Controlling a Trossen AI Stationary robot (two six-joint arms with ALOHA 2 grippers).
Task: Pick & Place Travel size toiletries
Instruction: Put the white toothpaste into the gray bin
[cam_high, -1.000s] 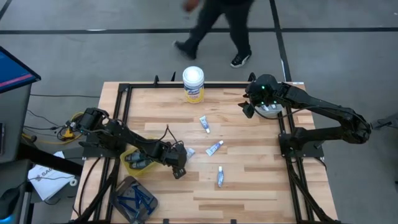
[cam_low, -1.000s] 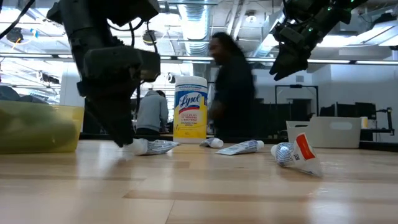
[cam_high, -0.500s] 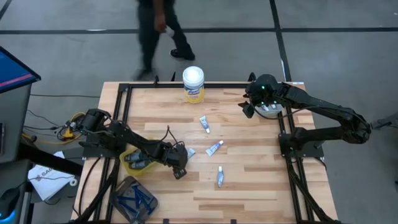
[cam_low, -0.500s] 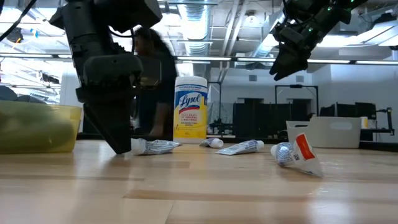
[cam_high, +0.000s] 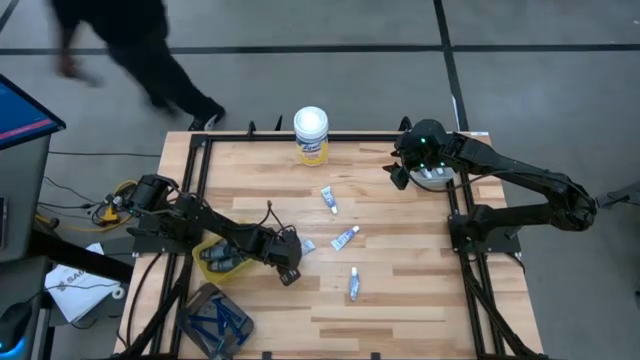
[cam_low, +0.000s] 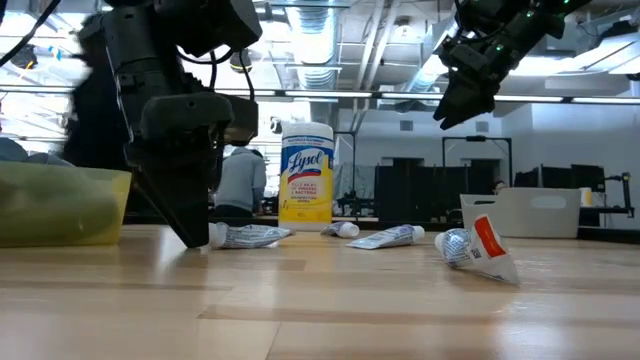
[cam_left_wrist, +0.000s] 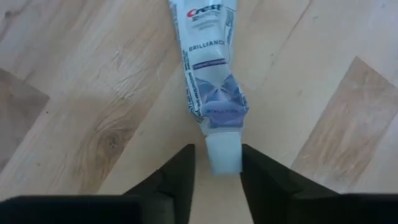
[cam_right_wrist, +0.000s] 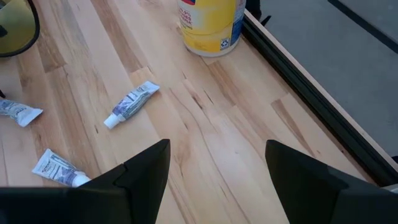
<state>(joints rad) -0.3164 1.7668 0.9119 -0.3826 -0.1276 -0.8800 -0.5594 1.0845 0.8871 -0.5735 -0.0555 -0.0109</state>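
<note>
Wooden table (cam_high: 400, 300), holding:

- Canister (cam_high: 311, 136), white with yellow label, upright at the far edge. All places below are given relative to it.
- Toothpaste tube (cam_high: 329, 200), white with blue print, lying flat a little nearer the camera side than the canister.
- Second tube (cam_high: 344, 238), lying flat beyond the first, further from the canister.
- Third tube (cam_high: 354, 284), lying flat, furthest from the canister along that same line.
- Fourth tube (cam_left_wrist: 210, 68), lying well away from the canister toward the left arm; its white cap sits between the fingertips of the left gripper (cam_left_wrist: 216, 160).
- Left gripper: down at the table top, fingers slightly apart either side of the cap; whether they touch it cannot quite be told.
- Yellow bowl (cam_high: 214, 258), near the table's left edge, just behind the left gripper, contents indistinct.
- Right gripper (cam_high: 402, 172): raised, level with the canister toward the table's right rail, fingers spread wide and holding nothing.
- Blurred person (cam_high: 120, 45), on the floor beyond the canister.
</note>
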